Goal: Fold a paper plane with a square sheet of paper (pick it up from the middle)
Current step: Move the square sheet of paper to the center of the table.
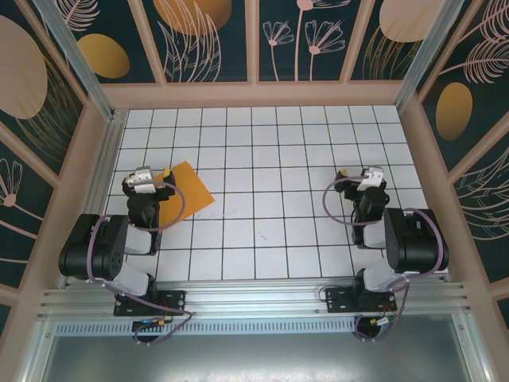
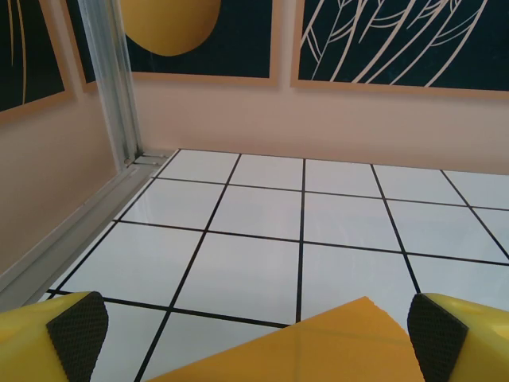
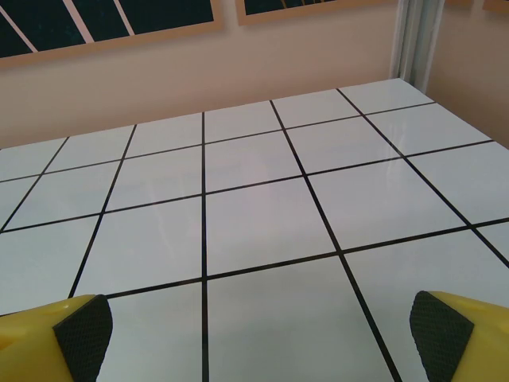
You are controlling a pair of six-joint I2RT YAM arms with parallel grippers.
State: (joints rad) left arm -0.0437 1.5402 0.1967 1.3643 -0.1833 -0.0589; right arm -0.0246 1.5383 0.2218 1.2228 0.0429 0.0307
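The square sheet of paper point(image 1: 188, 191) is plain orange and lies flat on the white tiles at the left, turned like a diamond. Its near-left part is covered by my left arm. My left gripper point(image 1: 145, 177) hovers over that side of the sheet, open. In the left wrist view one corner of the sheet point(image 2: 334, 346) reaches up between the black pads point(image 2: 77, 334), touching neither. My right gripper point(image 1: 364, 178) stands open over bare tiles at the right, and nothing lies between its pads point(image 3: 83, 334). The paper plane is out of view.
White gridded table point(image 1: 270, 159) walled in by pink panels and an aluminium frame post point(image 2: 115, 87) at the far left corner. Light purple cables loop around both arms. Bare tiles stretch between the two grippers and toward the back wall.
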